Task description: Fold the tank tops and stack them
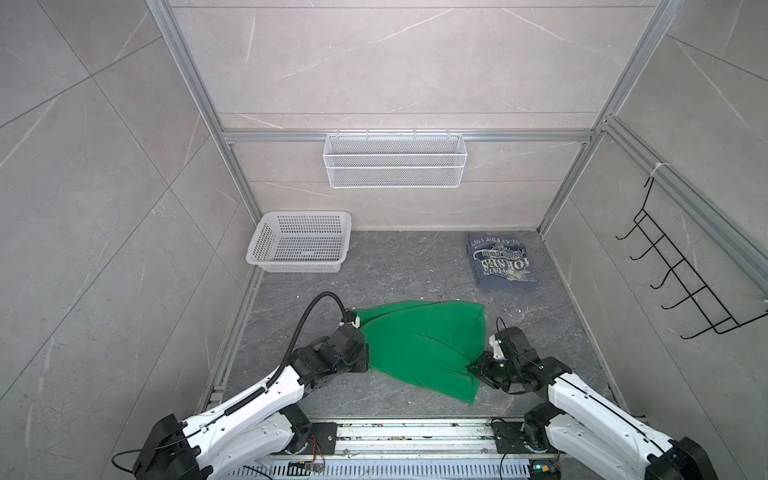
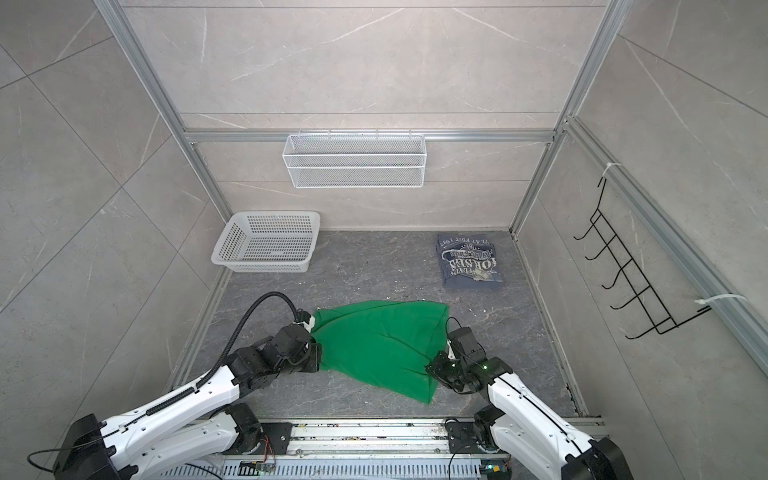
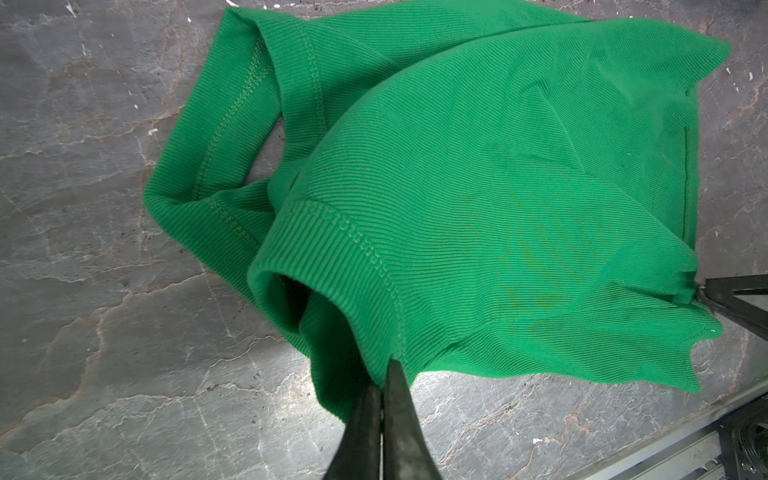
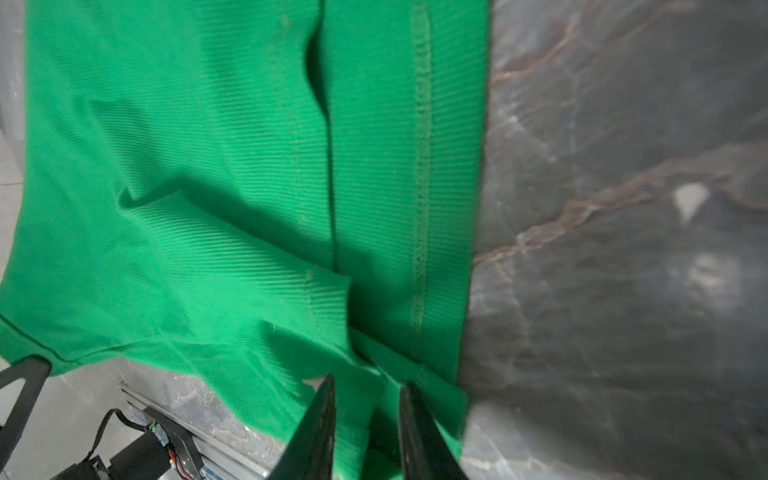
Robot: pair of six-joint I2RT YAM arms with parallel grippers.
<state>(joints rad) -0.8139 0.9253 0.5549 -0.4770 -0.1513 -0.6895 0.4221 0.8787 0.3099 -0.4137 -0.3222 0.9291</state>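
Observation:
The bright green tank top (image 1: pixel 424 345) (image 2: pixel 382 340) is stretched across the near floor between my two grippers, partly lifted and creased. My left gripper (image 1: pixel 359 332) (image 3: pixel 384 370) is shut on the green top's hemmed edge (image 3: pixel 332 249). My right gripper (image 1: pixel 471 369) (image 4: pixel 365 390) is at the opposite edge; its jaws stand apart with green cloth (image 4: pixel 208 166) between them. The slate-blue tank top (image 1: pixel 503 262) (image 2: pixel 469 262) with white lettering lies folded at the back right, away from both grippers.
A white perforated basket (image 1: pixel 307 214) stands at the back left. A white wire basket (image 1: pixel 395 160) hangs on the back wall and a black hook rack (image 1: pixel 681 274) on the right wall. A metal rail (image 1: pixel 415 432) runs along the front edge.

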